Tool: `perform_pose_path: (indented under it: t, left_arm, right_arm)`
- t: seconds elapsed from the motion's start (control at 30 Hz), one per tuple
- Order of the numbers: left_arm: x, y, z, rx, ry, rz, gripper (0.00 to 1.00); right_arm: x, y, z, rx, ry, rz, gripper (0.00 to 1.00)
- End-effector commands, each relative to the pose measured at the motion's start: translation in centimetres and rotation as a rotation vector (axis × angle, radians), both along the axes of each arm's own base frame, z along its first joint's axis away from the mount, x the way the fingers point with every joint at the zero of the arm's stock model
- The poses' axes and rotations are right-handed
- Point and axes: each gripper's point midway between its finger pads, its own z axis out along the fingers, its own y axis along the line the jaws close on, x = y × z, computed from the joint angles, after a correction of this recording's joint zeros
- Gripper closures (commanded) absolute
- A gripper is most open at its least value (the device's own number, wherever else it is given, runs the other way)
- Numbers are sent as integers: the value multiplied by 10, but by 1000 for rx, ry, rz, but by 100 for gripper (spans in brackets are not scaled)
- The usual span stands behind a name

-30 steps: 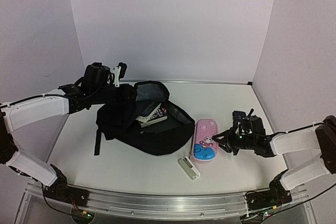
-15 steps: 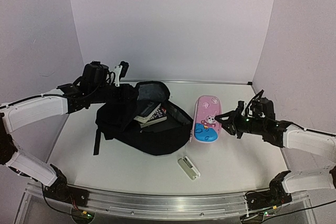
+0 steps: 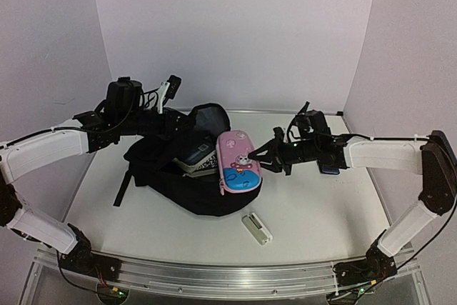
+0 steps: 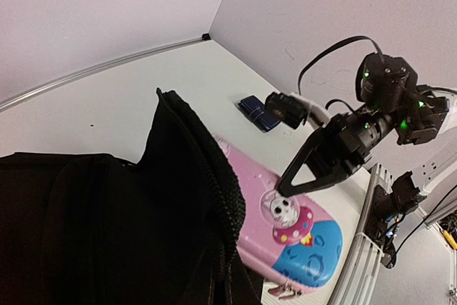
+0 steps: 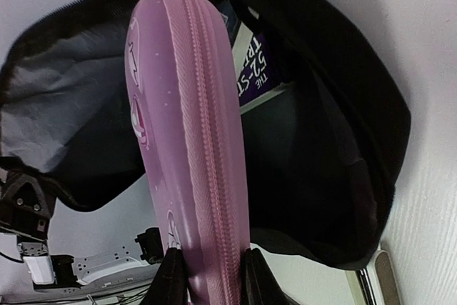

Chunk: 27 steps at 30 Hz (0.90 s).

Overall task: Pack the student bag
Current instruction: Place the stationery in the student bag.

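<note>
One black student bag [image 3: 171, 185] sits left of centre in the top view, with two books [image 3: 200, 161] inside. The left gripper [image 3: 175, 125] is pinched tight on its rim. The right gripper [image 3: 264, 155] is clamping the one pink pencil case [image 3: 238, 163] over the opening. There's also one small white thing [image 3: 256, 228] on the table, lower middle.

One each: backpack [image 3: 207, 194], case [image 3: 238, 162], white block [image 3: 256, 228], blue object [image 4: 255, 113]; two books [image 3: 198, 160].

White shells cover the links of the left arm [image 3: 50, 148] and right arm [image 3: 385, 153], with black joints. Thin black cables [image 4: 355, 38] trail along them; the right gripper [image 3: 260, 158] is black, its fingers [image 4: 307, 169] tapered.
</note>
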Motion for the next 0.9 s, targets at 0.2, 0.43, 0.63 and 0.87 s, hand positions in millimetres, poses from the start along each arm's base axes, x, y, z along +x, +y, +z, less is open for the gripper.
perform_pose_path:
  t: [0.2,0.43,0.63,0.87]
  left_arm:
    - [-13,-15,51,-120,-139,-128,100]
    - [-30,-16,45,-123,-120,-207,100]
    - [-34,-17,44,-122,-109,-232,100]
    - [-24,-22,42,-125,-77,-206,100]
  right_arm:
    - [23,54,11,58,6,53,100]
    - [74,76,20,177,22,-114,100]
    - [106,90,31,264,-9,-262,100]
    - [120,121,20,237,-96,-412,100]
